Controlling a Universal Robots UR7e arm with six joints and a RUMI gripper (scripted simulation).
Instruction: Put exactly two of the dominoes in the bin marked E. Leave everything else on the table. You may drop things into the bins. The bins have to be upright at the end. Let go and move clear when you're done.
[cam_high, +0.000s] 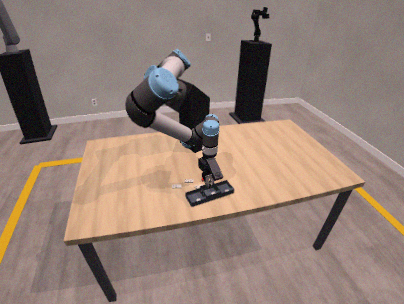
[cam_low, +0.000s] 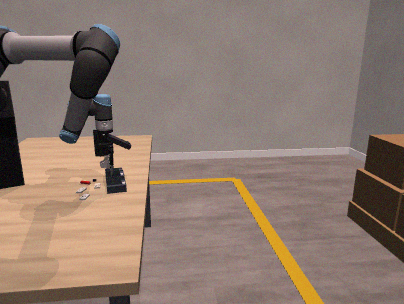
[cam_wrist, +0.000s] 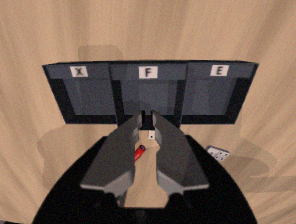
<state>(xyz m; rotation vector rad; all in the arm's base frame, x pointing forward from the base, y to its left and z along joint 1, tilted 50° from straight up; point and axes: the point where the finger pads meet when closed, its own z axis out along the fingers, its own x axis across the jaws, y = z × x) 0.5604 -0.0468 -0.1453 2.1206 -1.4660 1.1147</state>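
You've got a light wood worktop, visible grain, satin sheen. Bins: dark matt plastic look, white paper-like labels. Jaws are matt grey, smooth. Dominoes look glossy white. Arm: smooth grey shell, glossy blue caps.

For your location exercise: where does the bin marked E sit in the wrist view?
In the wrist view, bin E is the rightmost compartment, right of bin F, beyond the gripper.
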